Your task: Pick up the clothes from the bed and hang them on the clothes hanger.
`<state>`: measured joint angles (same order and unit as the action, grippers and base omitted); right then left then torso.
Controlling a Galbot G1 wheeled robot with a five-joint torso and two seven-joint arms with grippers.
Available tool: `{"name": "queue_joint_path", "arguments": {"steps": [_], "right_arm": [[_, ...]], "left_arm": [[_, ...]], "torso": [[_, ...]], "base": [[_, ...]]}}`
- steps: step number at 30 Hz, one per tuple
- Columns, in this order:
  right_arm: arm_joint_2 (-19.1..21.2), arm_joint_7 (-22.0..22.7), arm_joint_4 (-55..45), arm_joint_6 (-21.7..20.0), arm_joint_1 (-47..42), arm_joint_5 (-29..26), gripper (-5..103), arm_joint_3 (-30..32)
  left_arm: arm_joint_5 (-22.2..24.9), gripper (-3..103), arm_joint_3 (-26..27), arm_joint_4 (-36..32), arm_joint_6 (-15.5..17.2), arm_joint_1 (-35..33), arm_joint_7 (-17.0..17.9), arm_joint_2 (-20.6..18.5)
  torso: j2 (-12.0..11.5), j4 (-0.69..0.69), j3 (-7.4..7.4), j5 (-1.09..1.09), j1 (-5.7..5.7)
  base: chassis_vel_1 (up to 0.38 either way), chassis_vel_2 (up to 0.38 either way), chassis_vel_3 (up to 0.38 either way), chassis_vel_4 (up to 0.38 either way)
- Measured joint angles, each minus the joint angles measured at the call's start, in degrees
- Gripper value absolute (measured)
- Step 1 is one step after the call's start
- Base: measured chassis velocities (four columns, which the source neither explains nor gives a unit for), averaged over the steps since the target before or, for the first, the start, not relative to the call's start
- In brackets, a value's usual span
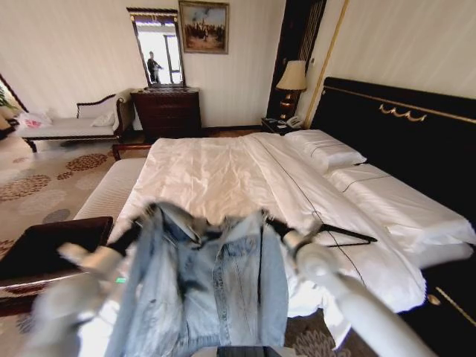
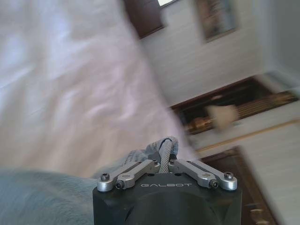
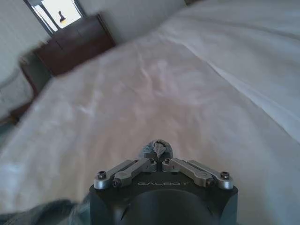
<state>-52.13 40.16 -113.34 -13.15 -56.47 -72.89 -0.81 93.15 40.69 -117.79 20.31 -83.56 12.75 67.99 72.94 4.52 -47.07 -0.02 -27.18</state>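
Observation:
The clothes (image 1: 212, 286), a light-blue denim jacket, hang spread open in front of me over the foot of the bed (image 1: 216, 171). My left gripper (image 1: 145, 217) is shut on one shoulder and my right gripper (image 1: 286, 234) is shut on the other. In the left wrist view the left gripper (image 2: 165, 153) pinches a fold of denim (image 2: 42, 197). The right gripper (image 3: 159, 151) in its own view also pinches a tuft of denim. The clothes hanger (image 1: 349, 233), thin and black, lies flat on the white sheet just right of the jacket.
White pillows (image 1: 323, 149) and the tall black headboard (image 1: 401, 126) are at the right. A dark low piece of furniture (image 1: 44, 249) stands at my left by the bed's foot. A dresser (image 1: 167, 111), a chaise (image 1: 67, 126) and a lamp (image 1: 292, 78) line the far wall.

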Motion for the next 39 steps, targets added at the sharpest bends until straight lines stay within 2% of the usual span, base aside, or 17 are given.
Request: {"name": "queue_joint_path", "arguments": {"steps": [1, 3, 7, 9, 13, 16, 17, 20, 27, 31, 34, 39], "right_arm": [[-0.87, -0.70, 3.66, 0.05, 0.33, 1.58, 1, -2.03], [-2.29, -2.51, 8.87, 0.96, 0.91, 5.14, 1, -5.01], [-3.68, -5.37, 12.98, 3.07, 1.45, 8.84, 1, -7.20], [-4.56, -8.77, 15.24, 5.72, 2.56, 11.30, 1, -7.69], [-5.56, -13.64, 18.40, 9.69, 4.94, 12.84, 1, -7.73], [-7.09, -20.49, 24.04, 15.25, 8.51, 14.23, 1, -8.86], [-7.09, -20.49, 24.04, 15.25, 8.51, 14.23, 1, -8.86], [-10.15, -25.20, 31.20, 20.22, 12.57, 15.89, 1, -11.18], [-16.02, -27.67, 40.19, 26.37, 17.42, 17.03, 1, -12.68], [-16.38, -32.43, 41.04, 29.38, 18.52, 15.90, 1, -10.95], [-16.23, -34.23, 41.30, 29.91, 18.73, 15.21, 1, -10.26], [-17.11, -31.85, 45.74, 29.38, 18.88, 16.02, 1, -10.13]], "left_arm": [[-3.91, 2, -2.54, 4.53, 0.35, 1.21, -1.54, 2.01], [-8.60, 2, -4.81, 10.22, 0.53, 3.46, -3.65, 5.24], [-11.01, 2, -5.30, 13.77, 0.41, 5.87, -5.18, 6.85], [-11.32, 2, -4.01, 14.18, 0.18, 7.64, -6.15, 5.95], [-11.18, 2, -0.96, 14.93, -0.35, 9.81, -8.31, 2.95], [-11.07, 2, 1.16, 18.40, -0.96, 12.19, -10.87, -0.06], [-11.07, 2, 1.16, 18.40, -0.96, 12.19, -10.87, -0.06], [-13.32, 2, 0.99, 23.67, -1.65, 14.86, -13.67, -1.45], [-16.51, 2, 1.46, 28.86, -2.23, 17.49, -16.63, -0.13], [-16.90, 2, 3.14, 27.60, -3.06, 16.23, -20.39, 0.54], [-17.43, 2, 3.41, 27.65, -3.65, 16.06, -22.33, 0.90], [-20.13, 2, 2.58, 33.14, -5.05, 18.58, -23.48, 1.86]], "torso": [[0.00, -0.02, 0.00, 0.00, 0.00], [0.00, -0.02, 0.00, 0.00, -0.01], [0.00, 0.00, 0.00, 0.03, 0.00], [0.01, 0.01, 0.01, 0.01, 0.02], [0.01, -0.01, 0.01, 0.01, 0.02], [0.01, -0.02, 0.01, 0.02, 0.01], [0.01, -0.02, 0.01, 0.02, 0.01], [0.00, 0.00, 0.00, 0.00, 0.01], [0.00, -0.02, 0.00, 0.00, 0.00], [0.00, -0.03, 0.00, 0.02, 0.00], [0.01, -0.03, 0.02, 0.02, 0.02], [0.02, -0.01, 0.02, 0.02, 0.03]], "base": [[0.000, 0.000, 0.000, 0.000], [0.000, 0.000, 0.000, 0.000], [0.000, 0.000, 0.000, 0.000], [0.000, 0.000, 0.000, 0.000], [0.000, 0.000, 0.000, 0.000], [0.000, 0.000, 0.000, 0.000], [0.000, 0.000, 0.000, 0.000], [0.000, 0.000, 0.000, 0.000], [0.000, 0.000, 0.000, 0.000], [0.000, 0.000, 0.000, 0.000], [0.000, 0.000, 0.000, 0.000], [0.000, 0.000, 0.000, 0.000]]}}
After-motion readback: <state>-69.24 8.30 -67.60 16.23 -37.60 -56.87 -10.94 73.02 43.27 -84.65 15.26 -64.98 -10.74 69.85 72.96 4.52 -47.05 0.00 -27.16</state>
